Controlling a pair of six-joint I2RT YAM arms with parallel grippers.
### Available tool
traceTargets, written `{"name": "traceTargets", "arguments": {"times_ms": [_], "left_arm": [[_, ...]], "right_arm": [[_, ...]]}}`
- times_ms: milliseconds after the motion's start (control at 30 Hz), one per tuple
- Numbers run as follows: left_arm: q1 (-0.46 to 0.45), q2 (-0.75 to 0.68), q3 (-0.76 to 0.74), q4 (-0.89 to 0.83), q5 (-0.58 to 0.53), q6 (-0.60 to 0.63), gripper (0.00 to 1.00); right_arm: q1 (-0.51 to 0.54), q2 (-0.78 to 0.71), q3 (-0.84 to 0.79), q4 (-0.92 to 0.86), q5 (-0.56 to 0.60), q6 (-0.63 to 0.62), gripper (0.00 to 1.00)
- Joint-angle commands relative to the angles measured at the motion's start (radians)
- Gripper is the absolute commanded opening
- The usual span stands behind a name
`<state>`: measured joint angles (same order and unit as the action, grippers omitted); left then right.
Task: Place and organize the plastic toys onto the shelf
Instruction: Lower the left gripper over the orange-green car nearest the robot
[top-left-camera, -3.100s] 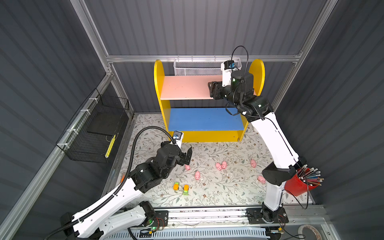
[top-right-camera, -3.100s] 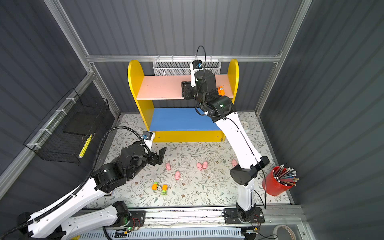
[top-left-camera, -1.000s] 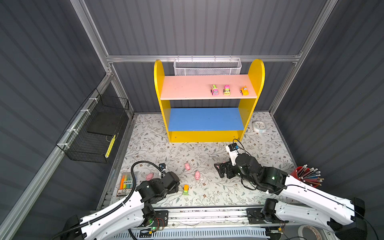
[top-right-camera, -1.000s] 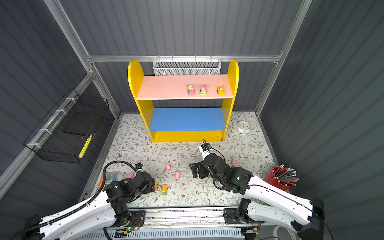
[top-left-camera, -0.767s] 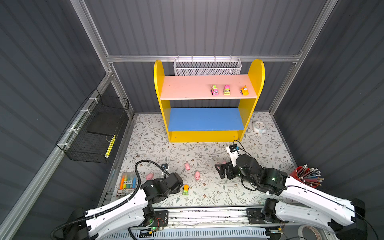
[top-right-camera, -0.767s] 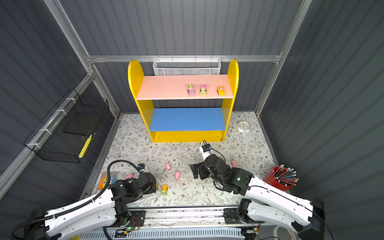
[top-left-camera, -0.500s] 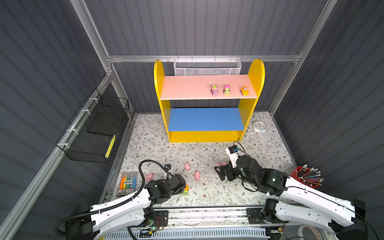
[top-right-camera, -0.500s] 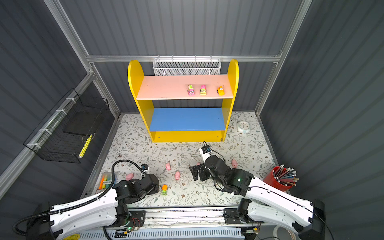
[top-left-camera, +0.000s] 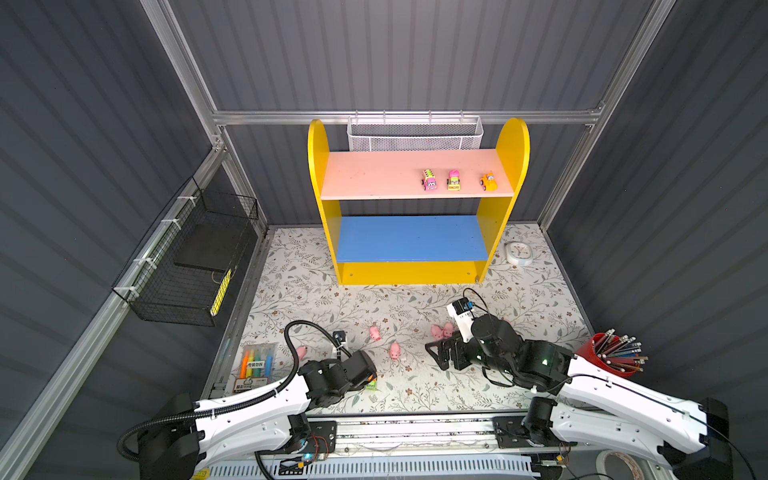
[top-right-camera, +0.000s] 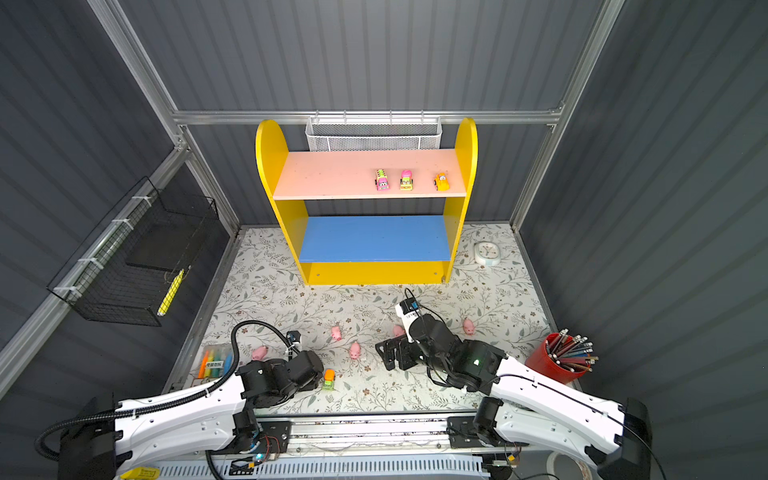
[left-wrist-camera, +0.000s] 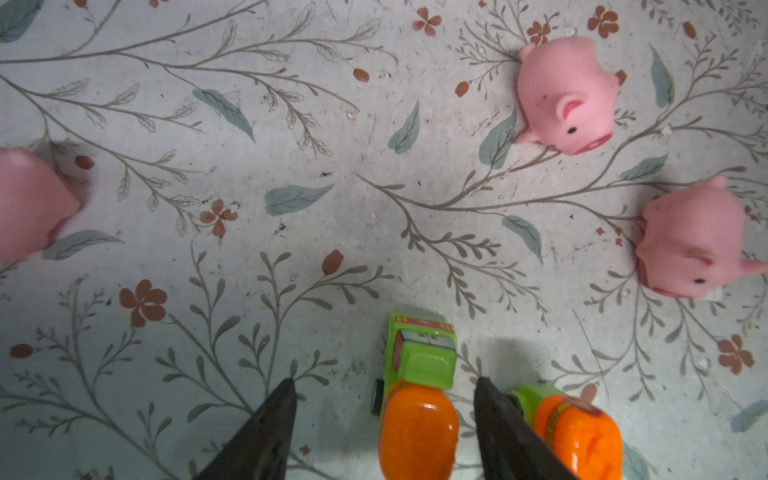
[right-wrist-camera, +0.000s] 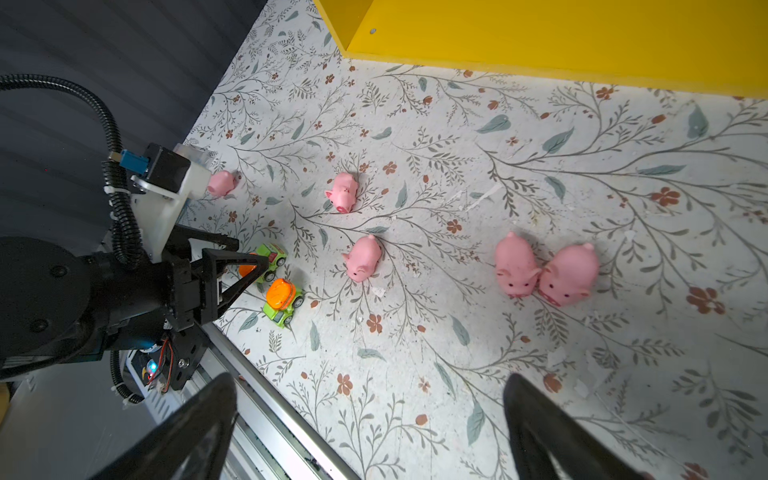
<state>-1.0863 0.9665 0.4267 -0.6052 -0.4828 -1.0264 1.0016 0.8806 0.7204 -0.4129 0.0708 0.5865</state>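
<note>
A grasp of the green-and-orange truck (left-wrist-camera: 417, 365) on the floral mat (left-wrist-camera: 291, 187) was judged to be in hand: the left gripper (left-wrist-camera: 384, 380) was set astride it with jaws apart, nothing yet clamped, so a squeeze clear of the second truck (left-wrist-camera: 573, 428) beside it and a lift to the shelf (top-left-camera: 374, 174) were called for. The right gripper (right-wrist-camera: 370, 376) was held wide and empty above the mat near the pigs (right-wrist-camera: 361, 257). The straddle was shown most plainly in the left wrist view, while three vehicles (top-left-camera: 429, 180) already on the pink upper board were shown only in both top views.
</note>
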Motion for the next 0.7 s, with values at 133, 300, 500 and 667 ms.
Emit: {"name": "traceTargets", "arguments": {"times_ms": [133, 300, 500, 667], "left_arm": [[-0.029, 0.049, -0.019, 0.045, -0.048, -0.034, 0.62], [-0.097, 0.048, -0.029, 0.056, -0.141, -0.082, 0.61], [-0.181, 0.06, -0.061, 0.087, -0.236, -0.159, 0.58], [-0.23, 0.128, -0.053, 0.099, -0.3, -0.197, 0.55]], "right_arm": [[0.003, 0.009, -0.003, 0.008, -0.033, 0.023, 0.99], [0.002, 0.0, -0.003, -0.003, -0.019, 0.022, 0.99], [0.003, -0.024, -0.006, -0.044, 0.0, 0.024, 0.99], [0.003, -0.063, -0.01, -0.083, 0.024, 0.031, 0.99]]}}
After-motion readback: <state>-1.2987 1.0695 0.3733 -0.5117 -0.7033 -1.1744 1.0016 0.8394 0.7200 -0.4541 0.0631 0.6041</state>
